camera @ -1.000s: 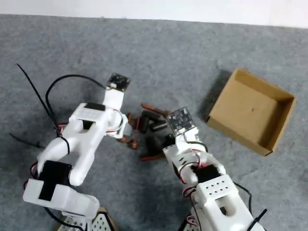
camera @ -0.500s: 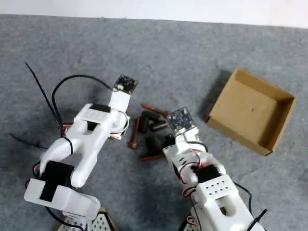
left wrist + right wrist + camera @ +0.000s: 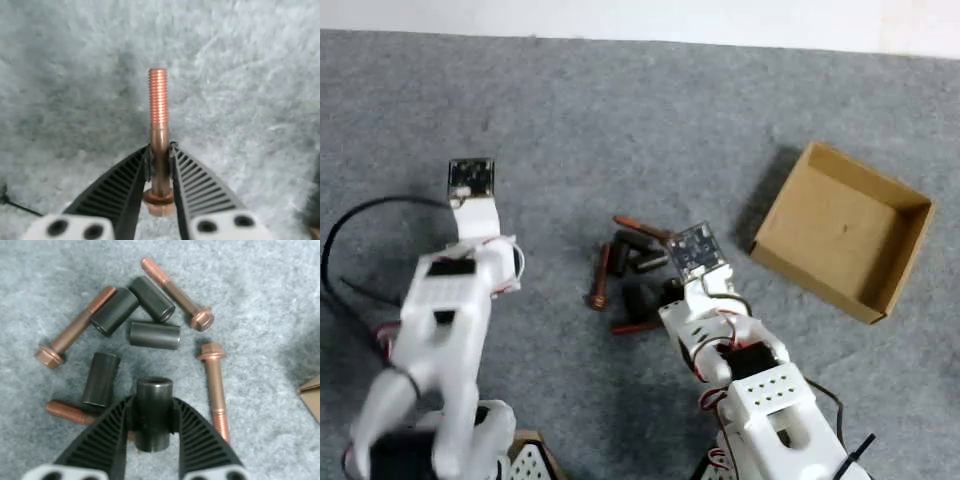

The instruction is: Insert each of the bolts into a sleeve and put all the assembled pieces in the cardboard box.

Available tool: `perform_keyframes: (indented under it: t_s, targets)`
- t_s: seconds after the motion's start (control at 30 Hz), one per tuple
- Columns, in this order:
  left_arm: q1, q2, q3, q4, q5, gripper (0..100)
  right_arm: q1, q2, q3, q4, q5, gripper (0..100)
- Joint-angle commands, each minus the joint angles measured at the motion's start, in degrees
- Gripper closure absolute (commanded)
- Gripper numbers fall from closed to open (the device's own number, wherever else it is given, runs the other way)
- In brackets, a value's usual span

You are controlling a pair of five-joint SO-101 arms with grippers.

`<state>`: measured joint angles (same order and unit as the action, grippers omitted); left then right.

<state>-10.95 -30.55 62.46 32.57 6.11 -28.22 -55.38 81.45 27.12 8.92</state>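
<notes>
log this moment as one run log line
left pincer: shut on bolt | right pincer: shut on sleeve | other bolts and sleeves: loose on table | cardboard box: no pieces inside | insertion: not yet done

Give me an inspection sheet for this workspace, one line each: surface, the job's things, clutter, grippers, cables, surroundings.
Surface: grey fuzzy mat.
Job's things: four loose bolts and four loose sleeves lie clustered on the mat; the cardboard box sits apart from them, with no pieces inside.
Clutter: nothing seen.
Grippers: left gripper is shut on the held bolt, threaded end pointing away from it; right gripper is shut on the held sleeve, beside the cluster.
Cables: black cable loops beside the left arm.
Surroundings: pale strip along the mat's far edge.
</notes>
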Motion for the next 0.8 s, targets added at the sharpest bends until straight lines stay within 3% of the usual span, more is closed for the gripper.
perform_keyframes:
  t_s: [0.0, 0.27, 0.4, 0.47, 0.63, 0.7, 0.77]
  targets:
    - [-0.3, -11.6, 5.1, -5.5, 0.2, 97, 0.6, -1.5, -0.7, -1.5, 0.4, 99.5]
    - [4.0, -10.8, 8.0, -8.4, -19.3, 100, 0.7, -1.5, 0.3, -4.6, 0.4, 99.5]
    - [1.9, -6.0, 0.8, -5.0, -30.7, 100, 0.7, -1.5, 1.7, -4.6, 0.4, 99.5]
    - [1.7, -3.6, -7.1, 4.0, -42.5, 100, 0.7, -1.5, 2.0, -4.6, 2.0, 99.5]
    - [4.4, 6.1, -30.4, 39.7, -78.7, 100, 0.7, -1.5, 2.0, -4.5, 2.9, 99.5]
    - [4.1, 12.1, -39.6, 49.2, -85.4, 100, 0.7, -1.5, 2.0, -4.5, 3.0, 99.5]
    - [3.1, 18.8, -48.5, 53.9, -86.0, 100, 0.7, -1.5, 2.1, -4.5, 3.1, 99.5]
